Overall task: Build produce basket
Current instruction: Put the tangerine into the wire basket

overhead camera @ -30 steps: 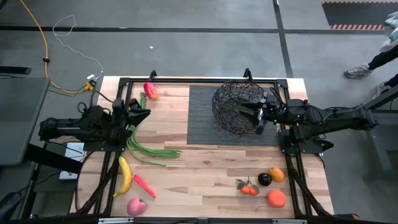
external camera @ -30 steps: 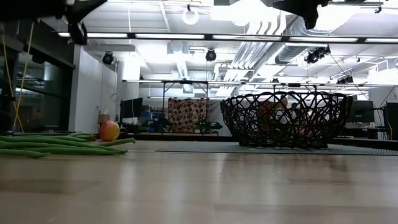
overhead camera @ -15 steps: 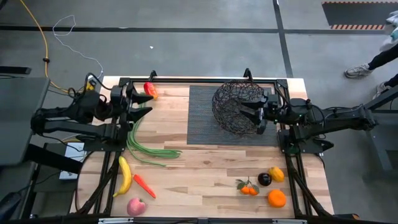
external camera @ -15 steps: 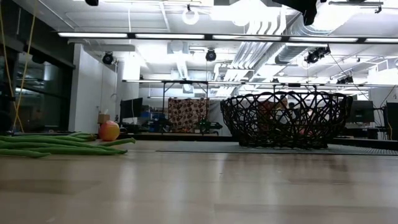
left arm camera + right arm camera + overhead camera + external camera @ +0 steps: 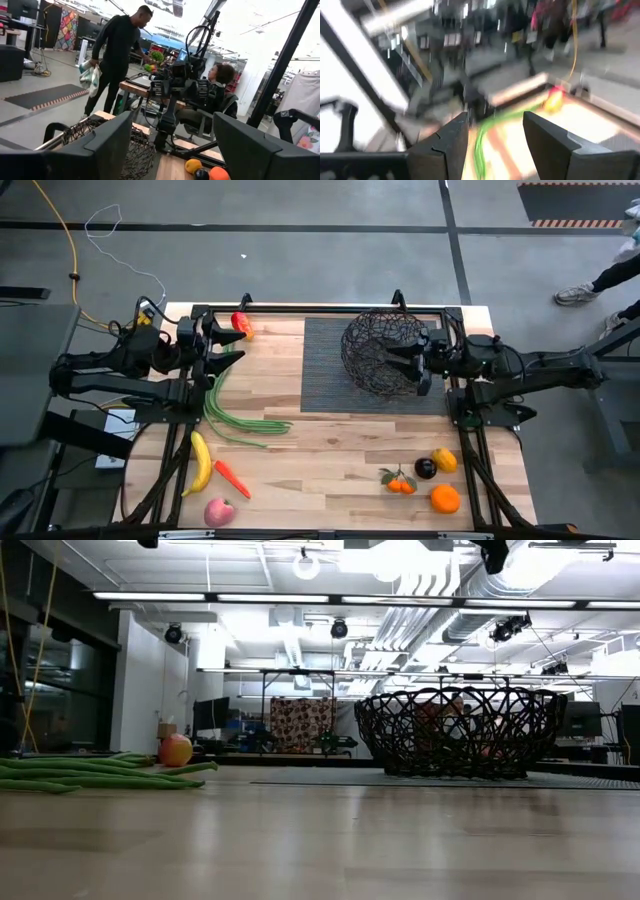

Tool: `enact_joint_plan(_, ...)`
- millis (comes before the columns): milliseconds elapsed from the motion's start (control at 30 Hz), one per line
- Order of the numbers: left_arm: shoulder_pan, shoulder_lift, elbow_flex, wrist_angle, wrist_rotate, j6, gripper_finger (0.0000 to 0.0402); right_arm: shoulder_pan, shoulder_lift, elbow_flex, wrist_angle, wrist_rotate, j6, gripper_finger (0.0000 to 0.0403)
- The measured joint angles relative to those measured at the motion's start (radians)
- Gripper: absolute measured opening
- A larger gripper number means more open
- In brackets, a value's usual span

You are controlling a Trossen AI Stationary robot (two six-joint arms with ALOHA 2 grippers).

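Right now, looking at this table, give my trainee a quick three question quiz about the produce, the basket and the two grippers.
1. True or false: the basket already holds the banana.
2. Which lies nearest the left gripper? A) pepper B) apple C) carrot
3. Fill in: the right gripper hangs over the ____.

Key: 1 false, the banana lies on the table. 2 A. 3 basket; the fingers stand apart, holding nothing.
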Motion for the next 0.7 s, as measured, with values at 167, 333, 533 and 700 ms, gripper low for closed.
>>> enact_joint_plan(167,0.000,0.002,0.000,-0.007,-0.001,0.000,0.0268,0.064,0.126,0.233,-0.507,-0.095,0.169,0.0181)
enact_joint_plan(333,0.000,0.002,0.000,-0.013,-0.002,0.000,0.0268,0.171,0.254,0.371,-0.864,-0.245,0.414,0.0181)
enact_joint_plan(533,0.000,0.002,0.000,-0.022,-0.002,0.000,0.0268,0.354,0.331,0.358,-0.924,-0.270,0.733,0.0181)
enact_joint_plan(700,0.000,0.002,0.000,-0.022,-0.002,0.000,0.0268,0.496,0.416,0.334,-0.912,-0.188,1.152,0.0181)
